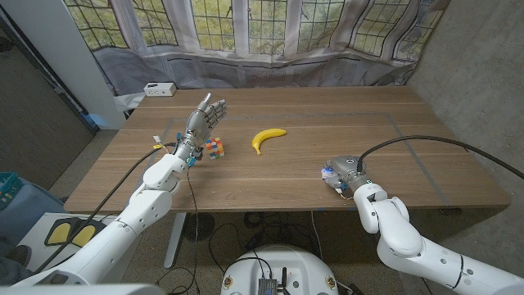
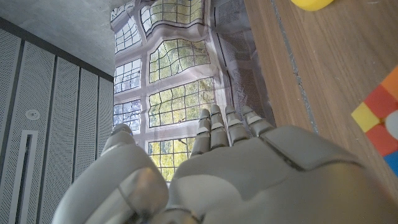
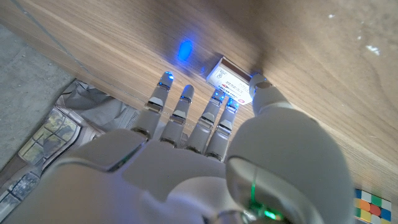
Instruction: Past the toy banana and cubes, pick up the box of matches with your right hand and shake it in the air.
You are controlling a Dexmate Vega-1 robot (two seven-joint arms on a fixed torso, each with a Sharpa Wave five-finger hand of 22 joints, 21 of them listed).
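The box of matches [image 3: 231,81], small and white with a printed label, lies on the wooden table [image 1: 409,139] near its front edge. My right hand [image 1: 344,174] is down over it and hides most of the box [image 1: 327,173] in the head view. In the right wrist view its fingers [image 3: 186,106] reach out nearly straight, two fingertips and the thumb touching the box's edges. The yellow toy banana [image 1: 268,138] lies mid-table, with the coloured cube [image 1: 214,148] to its left. My left hand [image 1: 205,116] is raised above the cube, fingers spread, holding nothing.
A white box [image 1: 159,89] sits at the table's far left corner. Windows and a draped cloth run behind the table. Black cables trail from both arms over the front and right edges. The cube [image 2: 382,118] and the banana [image 2: 311,4] lie close beside my left hand [image 2: 211,168].
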